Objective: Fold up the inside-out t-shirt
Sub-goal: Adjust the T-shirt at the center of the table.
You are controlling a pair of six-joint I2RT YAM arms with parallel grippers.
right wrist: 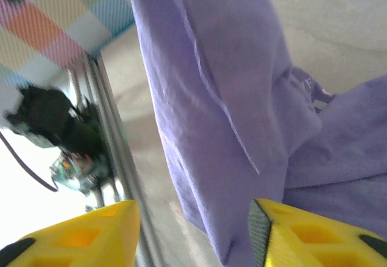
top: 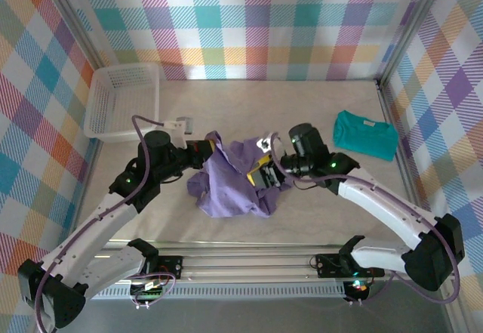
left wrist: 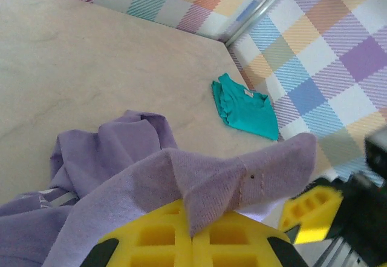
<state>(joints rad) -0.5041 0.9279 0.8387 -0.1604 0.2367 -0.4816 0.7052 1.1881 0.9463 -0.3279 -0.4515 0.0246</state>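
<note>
- Clearly, the inside-out t-shirt (top: 230,186) lay bunched in a loose heap at the middle of the tabletop (top: 317,223), between the two arms, with part of it lifted.
- The left tool (left wrist: 192,230) was clenched on a raised fold of the lavender cloth, which draped over its yellow fingers.
- The right tool (right wrist: 193,218) stood released, its fingers apart. The cloth hung beside and between them, not pinched.
- The shirt looked light, soft and limp. It would likely sag and crease wherever unsupported, and thin layers could slip out of a shallow pinch.
- A hem edge or shoulder seam seemed the best place to take hold, one per tool, so the cloth could be spread flat.
- Counted: one lavender shirt, one teal t-shirt (top: 366,134) near the far right corner, one white basket (top: 98,118) at the far left corner, and two tools.
</note>
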